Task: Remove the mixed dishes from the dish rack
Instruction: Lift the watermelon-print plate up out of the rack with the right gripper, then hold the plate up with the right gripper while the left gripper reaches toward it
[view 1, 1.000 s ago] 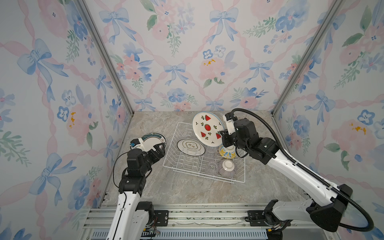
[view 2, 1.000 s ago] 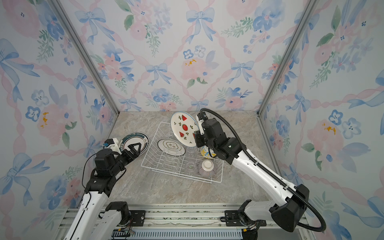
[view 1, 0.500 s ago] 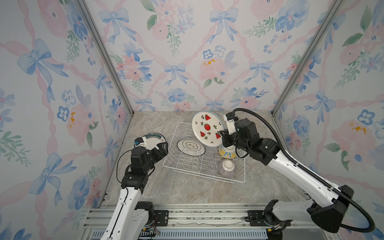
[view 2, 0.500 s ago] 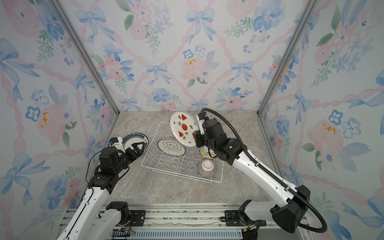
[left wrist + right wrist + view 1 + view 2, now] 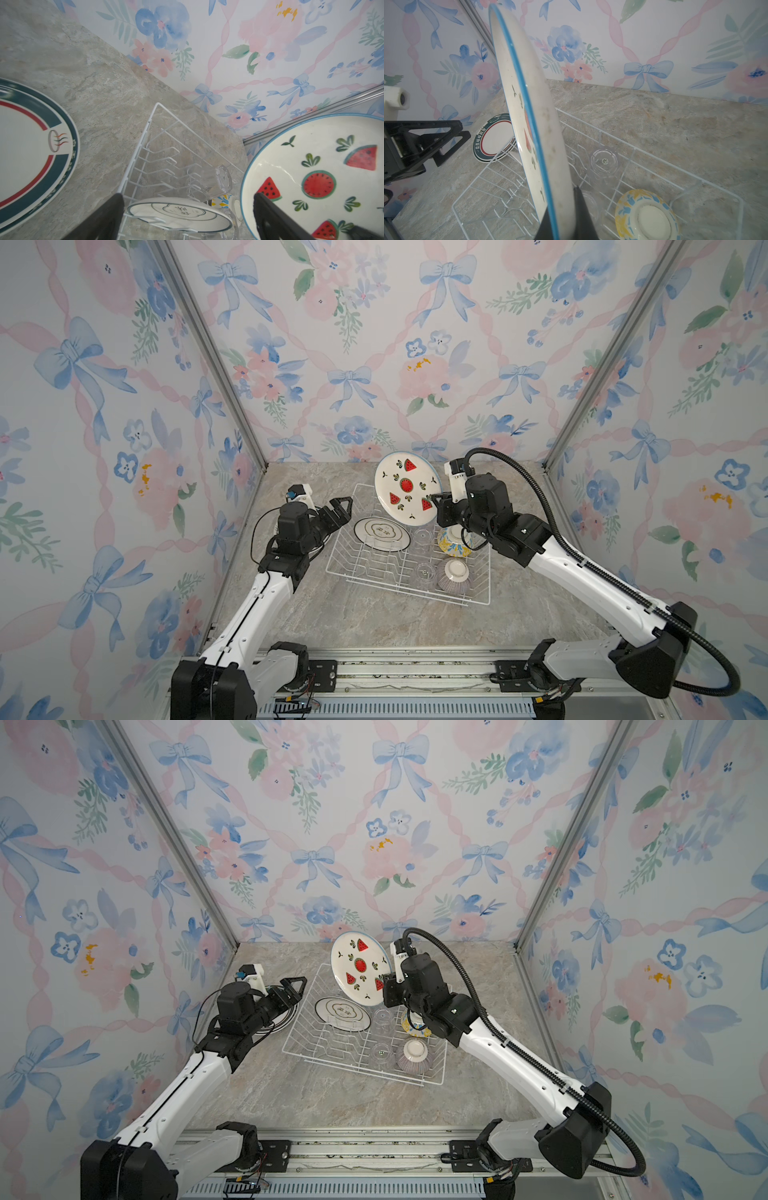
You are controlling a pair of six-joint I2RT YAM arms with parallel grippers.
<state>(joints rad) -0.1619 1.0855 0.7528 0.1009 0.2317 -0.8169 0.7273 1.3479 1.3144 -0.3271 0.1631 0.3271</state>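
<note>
In both top views the dish rack [image 5: 409,556] [image 5: 365,1040] sits on the stone-look table [image 5: 374,622], and the right gripper [image 5: 436,506] [image 5: 388,986] is clamped on the edge of a watermelon plate [image 5: 405,487] [image 5: 360,967], holding it tilted on edge above the rack's far side. A white plate with a dark rim band [image 5: 381,534] [image 5: 343,1014] leans in the prongs, and to its right stand a clear glass [image 5: 422,536], the yellow-blue floral bowl [image 5: 453,541] [image 5: 415,1027], a second glass [image 5: 423,574] and the grey-striped bowl [image 5: 453,574] [image 5: 414,1056], both bowls upside down. The left gripper [image 5: 338,510] [image 5: 293,990] hangs beside the rack's left edge with its jaws spread wide and nothing between them. In the left wrist view, the black fingers [image 5: 104,218] stand far apart; a green-rimmed plate [image 5: 31,153] lies on the table outside the rack, while the banded plate [image 5: 178,214] and the watermelon plate [image 5: 315,176] show ahead. In the right wrist view, the watermelon plate [image 5: 533,116] is seen edge-on, pinched at its lower rim, with a glass [image 5: 605,164] and the floral bowl [image 5: 646,216] in the rack below, and the green-rimmed plate [image 5: 494,139] beyond the rack's corner.
</note>
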